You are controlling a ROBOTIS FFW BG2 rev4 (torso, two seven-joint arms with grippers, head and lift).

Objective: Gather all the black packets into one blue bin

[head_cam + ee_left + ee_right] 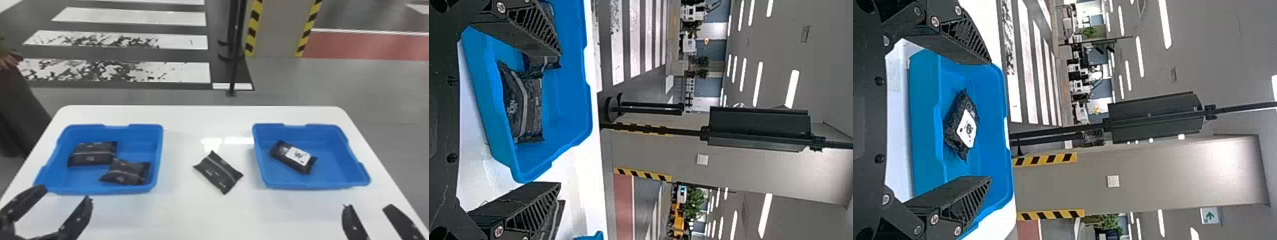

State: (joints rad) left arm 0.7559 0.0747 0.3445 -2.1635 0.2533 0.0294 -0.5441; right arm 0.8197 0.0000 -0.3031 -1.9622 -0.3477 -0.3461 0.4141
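Left gripper (66, 193): spread, empty; two packets (92, 158) ahead in left bin (137, 134).
Right gripper (367, 207): spread, empty; one packet (292, 156) ahead-left, in right bin (325, 137).
Loose packet (218, 172): ahead-right of left gripper.
Progress: probably half; two left.

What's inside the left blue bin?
Two black packets lie in the left blue bin: one farther back, one nearer the robot. They cover the floor beneath them, so anything under them can't be seen.

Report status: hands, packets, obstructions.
Left hand, right hand open, empty. Left bin: two packets. Right bin: one packet. Table: loose packet, nothing atop it.
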